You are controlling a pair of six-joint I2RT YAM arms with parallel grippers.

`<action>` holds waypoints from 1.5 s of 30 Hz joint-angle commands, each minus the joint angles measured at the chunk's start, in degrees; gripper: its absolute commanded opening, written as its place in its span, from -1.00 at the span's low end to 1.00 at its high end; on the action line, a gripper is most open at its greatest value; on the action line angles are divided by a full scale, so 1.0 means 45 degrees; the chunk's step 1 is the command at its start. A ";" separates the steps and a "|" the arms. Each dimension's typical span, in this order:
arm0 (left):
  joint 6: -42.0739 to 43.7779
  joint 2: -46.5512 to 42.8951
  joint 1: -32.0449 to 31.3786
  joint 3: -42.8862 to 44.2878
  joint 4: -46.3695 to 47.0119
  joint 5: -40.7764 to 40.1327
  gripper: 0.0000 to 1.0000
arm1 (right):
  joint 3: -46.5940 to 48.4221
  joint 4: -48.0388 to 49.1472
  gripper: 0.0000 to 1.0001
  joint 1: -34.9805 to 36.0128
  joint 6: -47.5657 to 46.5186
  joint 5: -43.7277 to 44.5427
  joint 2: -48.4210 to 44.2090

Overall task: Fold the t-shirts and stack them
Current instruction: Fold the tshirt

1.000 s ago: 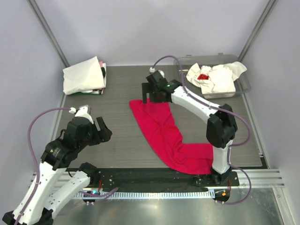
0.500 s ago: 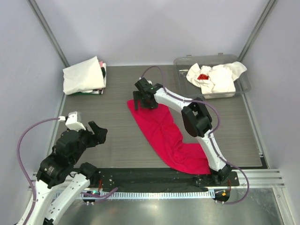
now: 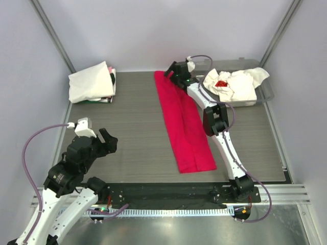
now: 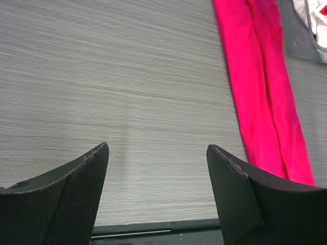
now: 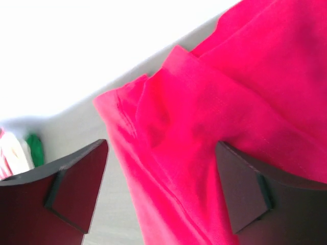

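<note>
Top external: red t-shirt (image 3: 184, 122) flat on worktop (image 3: 127, 117), long strip, long axis front-to-back. Right tool (image 3: 171, 72) at its far end, jaws apart, nothing clamped. Left tool (image 3: 104, 141) also apart, well off its left side. Right arm nearer, imo.

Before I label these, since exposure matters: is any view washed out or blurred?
Right wrist: upper left blown out white above the red shirt, which looks soft. Left wrist: table grain crisp, even light. Top: even light, mild glare on the near metal edge.
</note>
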 commanded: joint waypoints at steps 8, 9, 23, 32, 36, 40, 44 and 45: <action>0.0147 0.0129 -0.0002 0.0058 0.0631 -0.0116 0.57 | -0.1195 0.2795 0.99 0.0177 -0.0233 -0.1112 -0.2648; 0.0147 0.0168 -0.0002 0.0038 0.0671 -0.0097 0.57 | -0.1234 0.2660 1.00 0.0197 -0.0389 -0.1273 -0.3018; -0.4260 0.5946 -0.1561 -0.0857 0.4318 0.5214 0.52 | -1.4300 -0.2965 0.99 0.0197 -0.2736 0.0913 -1.5973; -0.6784 1.0375 -0.5504 -0.1330 0.9047 0.4026 0.49 | -2.1679 -0.5641 0.99 0.0236 -0.0783 0.0935 -2.3895; -0.7254 1.2290 -0.6543 -0.0726 0.9752 0.3401 0.41 | -2.3652 -0.5974 0.99 0.0236 -0.0079 0.0407 -2.5891; -0.7704 1.3739 -0.7091 -0.0510 1.0688 0.3263 0.15 | -2.4085 -0.6422 0.99 0.0256 -0.0117 0.0347 -2.6167; -0.7919 1.4698 -0.7286 -0.0178 1.0846 0.3068 -0.04 | -2.4710 -0.6463 0.99 0.0256 -0.0059 0.0230 -2.5680; -0.7978 1.4835 -0.7325 -0.0138 1.0866 0.3029 -0.14 | -2.5059 -0.6385 0.99 0.0236 -0.0039 0.0210 -2.5620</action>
